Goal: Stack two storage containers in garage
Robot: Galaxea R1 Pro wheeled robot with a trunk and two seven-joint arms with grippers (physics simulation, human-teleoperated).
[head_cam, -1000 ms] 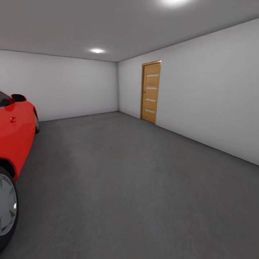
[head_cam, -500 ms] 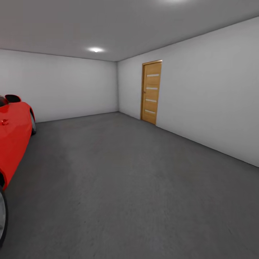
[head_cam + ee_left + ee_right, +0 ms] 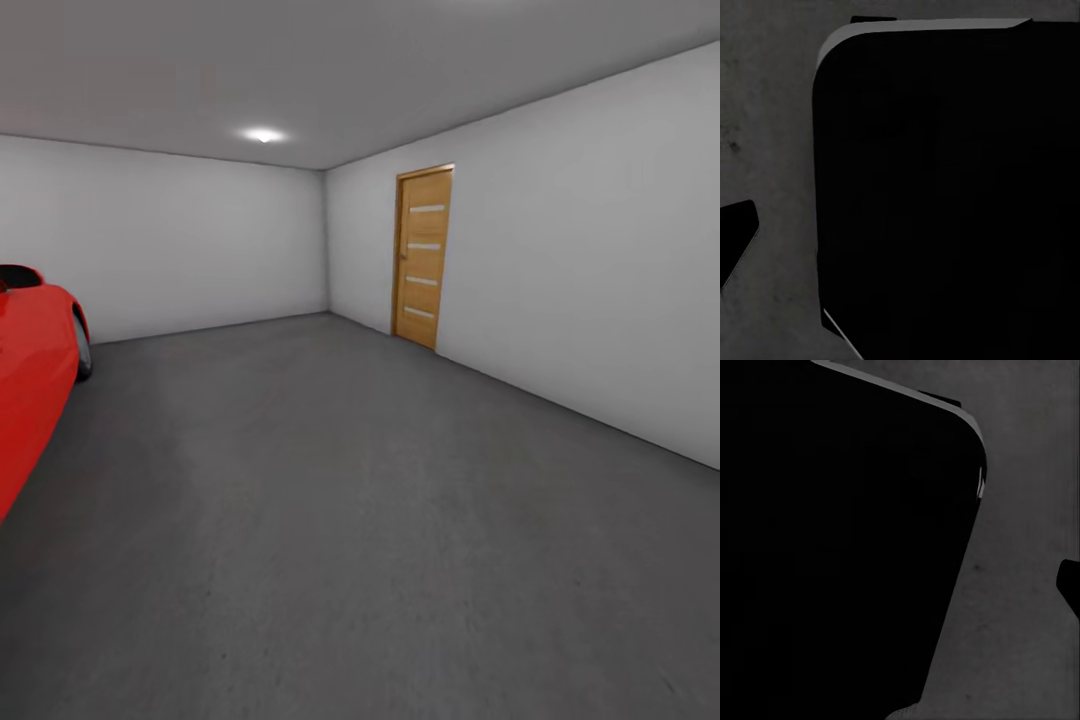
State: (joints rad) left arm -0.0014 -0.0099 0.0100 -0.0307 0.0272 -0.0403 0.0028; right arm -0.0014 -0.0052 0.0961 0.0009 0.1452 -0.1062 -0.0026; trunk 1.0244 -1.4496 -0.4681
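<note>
I am in the garage, with its dark grey floor (image 3: 360,520) stretching ahead between pale grey walls. The two storage containers are out of view, and so is the living room. In the left wrist view a large black rounded part of my own body (image 3: 945,187) hangs over the same rough floor (image 3: 765,112). The right wrist view has a like black body part (image 3: 832,532) above the floor (image 3: 1020,630). A small dark piece sits at one edge of each wrist view; what it is cannot be made out.
A red car (image 3: 30,390) stands along the left edge of the head view. A wooden door (image 3: 422,257) is shut in the right wall, near the far corner. A recessed ceiling light (image 3: 262,134) glows above. Open floor runs ahead and to the right.
The whole head view has shifted, so the camera moved: the red car slid further off the left edge and its near wheel left the picture. The door stayed nearly in place.
</note>
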